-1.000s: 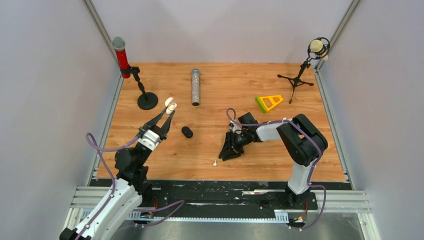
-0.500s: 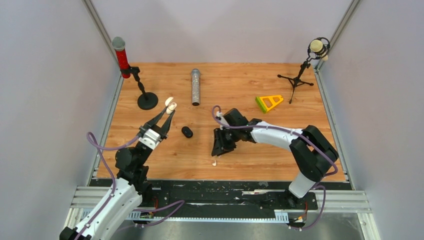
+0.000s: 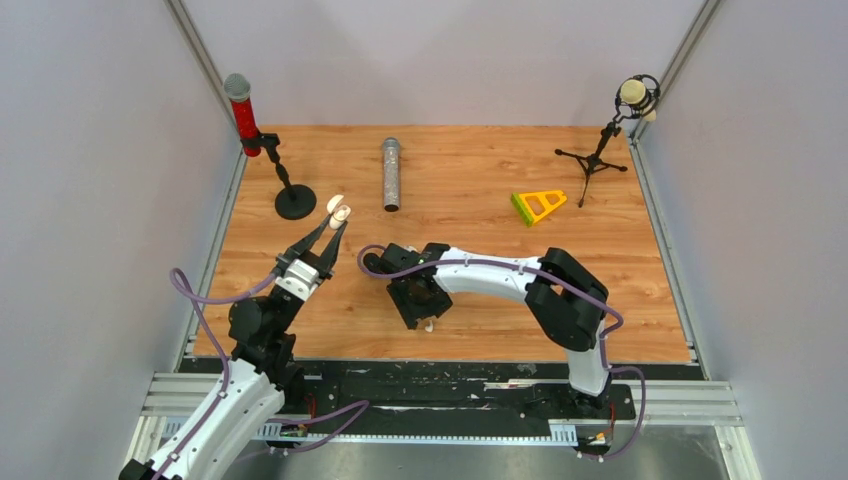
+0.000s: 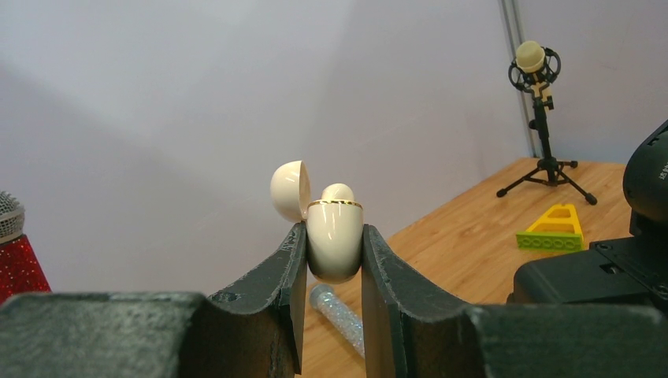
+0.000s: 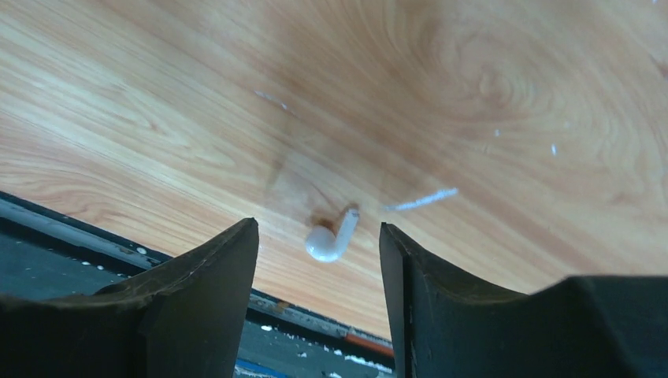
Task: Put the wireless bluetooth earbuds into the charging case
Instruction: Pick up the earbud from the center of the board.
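Right gripper (image 5: 319, 228), seen through its own wrist camera, hangs low over the table (image 3: 480, 190) with its two fingers parted. Between them lies one white earbud (image 5: 331, 238). Neither finger touches it, so we read this hand as released and empty.

We place the earbud on the wood near the table's front edge, directly under the parted fingers. Its long axis, head to stem, lies obliquely. The rounded head sits toward the near edge. The short stem points away from that edge, up and to the right in the wrist view, closer to running along the fingers than across the gap. We judge that a closing stroke would meet the earbud on its flanks, provided the hand first comes down to it. A thin white sliver (image 5: 421, 199) lies just beside the stem tip, apart from it, and is no part of the task.

Left gripper (image 4: 332, 236) is clamped on the cream charging case (image 4: 335, 248), held raised and well apart from the earbud, toward the far left of the table. The case stands upright, mouth up, with its lid (image 4: 287, 189) swung back. A rounded cream form shows above the gold rim; we cannot tell what it is.

Of the two arms, the right is plainly the nearer to the earbud. From there the case lies to the left and away from the near edge.
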`<action>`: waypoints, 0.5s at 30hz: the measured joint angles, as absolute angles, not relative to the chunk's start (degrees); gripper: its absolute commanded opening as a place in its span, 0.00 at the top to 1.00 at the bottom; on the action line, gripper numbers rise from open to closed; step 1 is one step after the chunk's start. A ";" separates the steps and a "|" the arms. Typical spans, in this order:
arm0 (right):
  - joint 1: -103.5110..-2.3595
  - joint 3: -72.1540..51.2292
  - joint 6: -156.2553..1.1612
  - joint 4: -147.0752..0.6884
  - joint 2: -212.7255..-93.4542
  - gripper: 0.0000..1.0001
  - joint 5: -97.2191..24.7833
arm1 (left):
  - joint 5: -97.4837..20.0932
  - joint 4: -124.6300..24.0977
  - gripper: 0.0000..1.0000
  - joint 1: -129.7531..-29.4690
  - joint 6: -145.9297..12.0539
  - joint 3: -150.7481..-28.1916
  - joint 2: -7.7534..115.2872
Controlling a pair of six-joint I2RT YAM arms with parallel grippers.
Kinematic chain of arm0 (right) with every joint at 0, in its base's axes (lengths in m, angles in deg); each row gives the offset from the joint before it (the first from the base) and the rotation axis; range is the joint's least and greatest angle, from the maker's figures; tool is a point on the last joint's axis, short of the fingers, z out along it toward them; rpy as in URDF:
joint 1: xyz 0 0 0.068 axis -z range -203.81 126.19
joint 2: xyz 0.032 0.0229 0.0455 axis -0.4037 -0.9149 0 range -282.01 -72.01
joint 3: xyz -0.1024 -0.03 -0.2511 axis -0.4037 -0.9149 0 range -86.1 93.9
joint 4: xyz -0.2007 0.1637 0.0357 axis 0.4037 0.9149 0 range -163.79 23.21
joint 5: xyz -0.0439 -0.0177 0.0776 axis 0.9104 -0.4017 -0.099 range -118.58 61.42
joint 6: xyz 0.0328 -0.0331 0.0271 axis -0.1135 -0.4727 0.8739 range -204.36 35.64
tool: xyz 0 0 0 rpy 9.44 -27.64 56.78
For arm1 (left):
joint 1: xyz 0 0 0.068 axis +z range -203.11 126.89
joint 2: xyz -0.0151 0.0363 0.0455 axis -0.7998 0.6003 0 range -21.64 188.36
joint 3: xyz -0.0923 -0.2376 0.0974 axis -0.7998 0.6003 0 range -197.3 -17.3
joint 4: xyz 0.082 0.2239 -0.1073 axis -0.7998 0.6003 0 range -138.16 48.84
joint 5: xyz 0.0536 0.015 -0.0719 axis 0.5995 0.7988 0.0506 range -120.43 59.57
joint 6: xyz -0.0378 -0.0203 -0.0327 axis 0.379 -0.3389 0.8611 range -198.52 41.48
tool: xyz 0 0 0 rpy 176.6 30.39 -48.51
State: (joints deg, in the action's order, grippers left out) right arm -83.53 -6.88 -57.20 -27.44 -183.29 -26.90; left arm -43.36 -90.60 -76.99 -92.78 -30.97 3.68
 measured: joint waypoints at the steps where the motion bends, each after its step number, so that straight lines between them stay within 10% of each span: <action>1: -84.41 -5.91 -56.11 -25.34 -183.73 0.40 -25.57 | -43.36 -90.51 1.00 -76.99 -92.78 -30.97 3.68; 15: -80.34 -6.46 -51.43 -20.91 -185.74 0.61 -31.87 | -43.38 -90.05 1.00 -76.97 -92.82 -30.97 3.64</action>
State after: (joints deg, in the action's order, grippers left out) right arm -80.34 -6.46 -51.43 -20.91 -185.74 -31.87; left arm -43.38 -90.05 -76.97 -92.82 -30.97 3.64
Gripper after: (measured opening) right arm 0.452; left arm 0.335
